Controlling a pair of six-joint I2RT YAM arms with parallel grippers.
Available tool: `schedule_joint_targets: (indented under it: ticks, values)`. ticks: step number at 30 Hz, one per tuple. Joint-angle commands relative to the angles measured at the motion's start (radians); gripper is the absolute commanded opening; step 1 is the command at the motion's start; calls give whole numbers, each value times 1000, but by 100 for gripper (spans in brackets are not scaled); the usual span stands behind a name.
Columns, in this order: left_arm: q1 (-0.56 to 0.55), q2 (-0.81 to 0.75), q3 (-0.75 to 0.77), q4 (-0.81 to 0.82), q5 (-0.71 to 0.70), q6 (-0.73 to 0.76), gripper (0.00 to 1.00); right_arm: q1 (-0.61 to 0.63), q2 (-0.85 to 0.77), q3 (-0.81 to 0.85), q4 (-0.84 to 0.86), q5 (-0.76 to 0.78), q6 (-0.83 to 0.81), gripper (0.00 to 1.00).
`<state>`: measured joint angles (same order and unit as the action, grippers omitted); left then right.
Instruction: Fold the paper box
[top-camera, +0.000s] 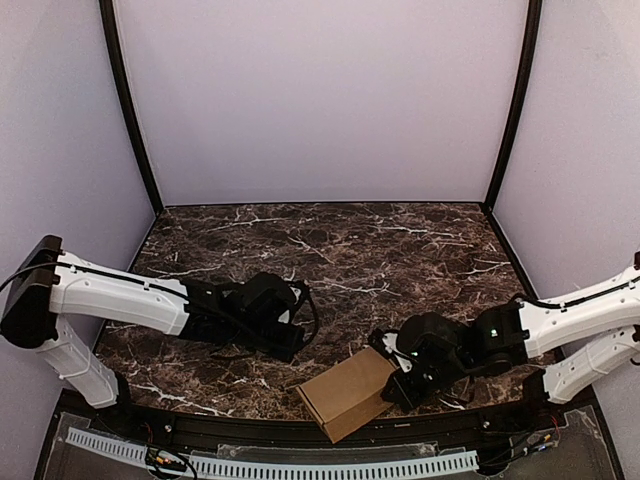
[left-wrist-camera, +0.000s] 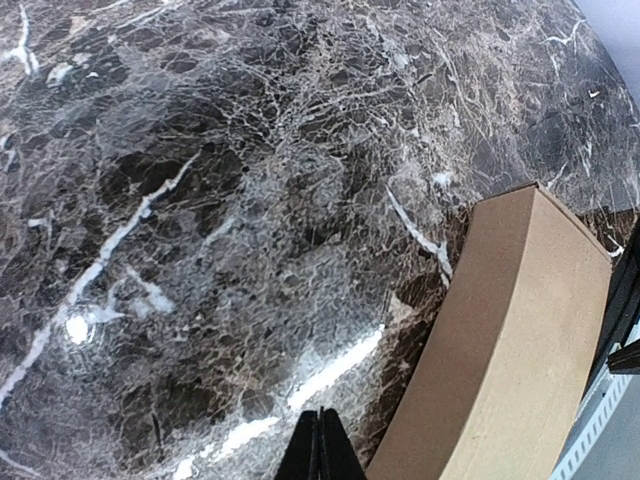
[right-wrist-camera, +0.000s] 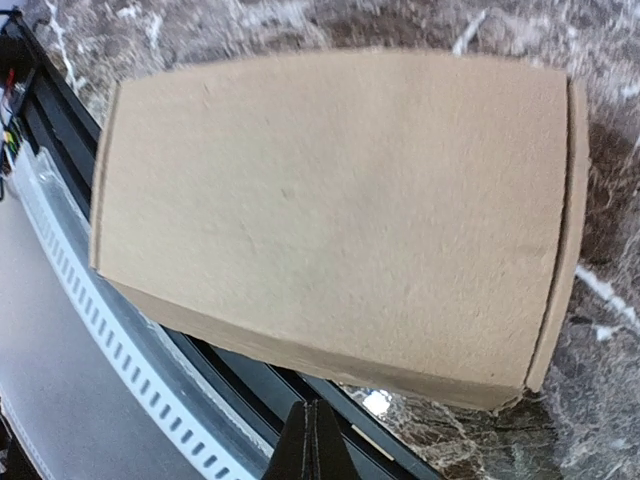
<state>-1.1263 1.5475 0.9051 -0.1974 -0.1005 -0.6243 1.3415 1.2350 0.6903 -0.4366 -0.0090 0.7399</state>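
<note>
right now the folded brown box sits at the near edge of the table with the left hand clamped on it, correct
Not quite. The paper box is folded and sits at the near edge of the table, but the left hand is not clamped on it: it is shut on nothing, apart from the box, over bare marble. The left wrist view shows this.

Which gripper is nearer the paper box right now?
Right. The right gripper is close beside the paper box, on its right; the left gripper is farther off, past its left end.
</note>
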Motion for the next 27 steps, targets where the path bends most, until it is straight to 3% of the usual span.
schedule_joint_targets:
  ticks: [1,15,27]
  values:
    - [2,57,52,-18,63,22,0,39,64,-21,-13,-11,54,0]
    - [1,205,79,41,219,29,0,58,211,-6,120,116,99,0]
    - [2,220,82,41,251,42,0,55,348,95,202,199,47,0]
